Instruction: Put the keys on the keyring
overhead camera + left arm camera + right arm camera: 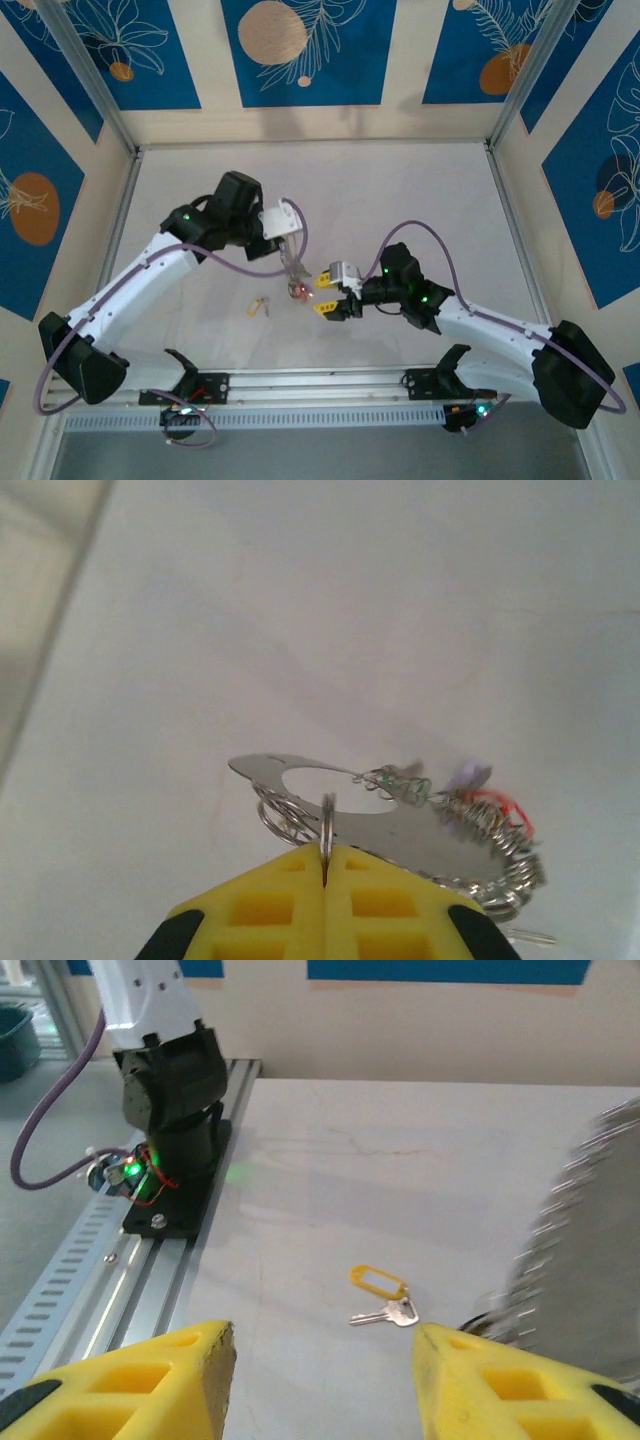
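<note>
My left gripper (326, 856) is shut on the thin metal keyring (326, 825), seen edge-on between the yellow fingers. A bunch of keys and coiled rings with a red tag (495, 820) and a flat silver plate (400, 832) hangs from it. From above, this bunch (298, 288) (293, 262) dangles below the left gripper at mid-table. My right gripper (324, 291) stands open just right of the bunch, nothing between its fingers (150, 1385). One loose key with a yellow tag (383, 1298) lies on the table ahead of the right gripper (322, 1360); from above this key (260, 306) sits left of the bunch.
The left arm's base (170, 1130) and the aluminium rail (320, 385) run along the near table edge. The hanging bunch blurs at the right edge (580, 1260) of the right wrist view. Frame posts (130, 170) bound the grey tabletop (400, 190).
</note>
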`<action>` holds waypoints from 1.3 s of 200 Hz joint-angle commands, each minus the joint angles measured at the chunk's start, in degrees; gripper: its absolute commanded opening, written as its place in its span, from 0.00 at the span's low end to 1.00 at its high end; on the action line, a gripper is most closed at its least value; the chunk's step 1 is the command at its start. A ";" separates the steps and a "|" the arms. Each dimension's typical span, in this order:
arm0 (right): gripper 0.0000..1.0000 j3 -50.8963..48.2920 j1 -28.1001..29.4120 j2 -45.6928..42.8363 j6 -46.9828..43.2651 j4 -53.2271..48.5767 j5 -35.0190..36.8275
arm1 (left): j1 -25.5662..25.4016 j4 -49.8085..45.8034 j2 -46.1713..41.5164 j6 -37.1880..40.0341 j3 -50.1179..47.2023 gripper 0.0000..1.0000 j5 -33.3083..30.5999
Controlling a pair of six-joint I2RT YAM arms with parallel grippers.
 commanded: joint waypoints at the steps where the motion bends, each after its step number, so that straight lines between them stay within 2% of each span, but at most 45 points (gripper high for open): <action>1: 0.50 2.32 1.59 4.38 -4.20 -1.14 -0.83 | 3.36 0.40 1.44 -1.61 5.23 0.00 -3.66; 28: 0.50 5.75 2.91 13.50 -3.90 -0.32 1.89 | 4.52 -0.84 2.34 2.08 7.68 0.00 -9.57; 52: 0.57 8.38 3.00 23.23 -2.59 3.93 1.08 | 5.80 -3.03 2.00 8.03 7.09 0.00 -12.13; 80: 0.58 12.51 3.23 33.96 -4.26 9.27 -1.70 | 8.77 -4.64 1.70 8.01 4.68 0.00 -14.60; 93: 0.58 14.28 3.97 37.90 -4.18 11.80 -1.28 | 9.87 -3.99 1.00 7.32 2.63 0.00 -13.80; 123: 0.54 18.20 5.71 45.23 -2.50 16.82 3.57 | 11.86 -3.54 -0.19 5.23 -1.09 0.00 -13.28; 144: 0.49 21.62 6.54 49.23 -3.93 14.52 5.07 | 12.00 -1.96 -0.99 4.43 -2.62 0.00 -14.28; 157: 0.47 24.10 7.28 51.55 -4.72 11.91 6.55 | 12.02 -1.09 -1.73 3.42 -3.08 0.00 -12.72; 209: 0.39 27.13 7.66 56.77 -0.87 14.06 8.11 | 12.22 0.74 -3.08 2.96 -5.57 0.00 -10.11; 260: 0.39 29.46 8.12 58.63 -0.21 12.94 7.92 | 12.22 4.85 -4.89 1.56 -7.49 0.00 -8.34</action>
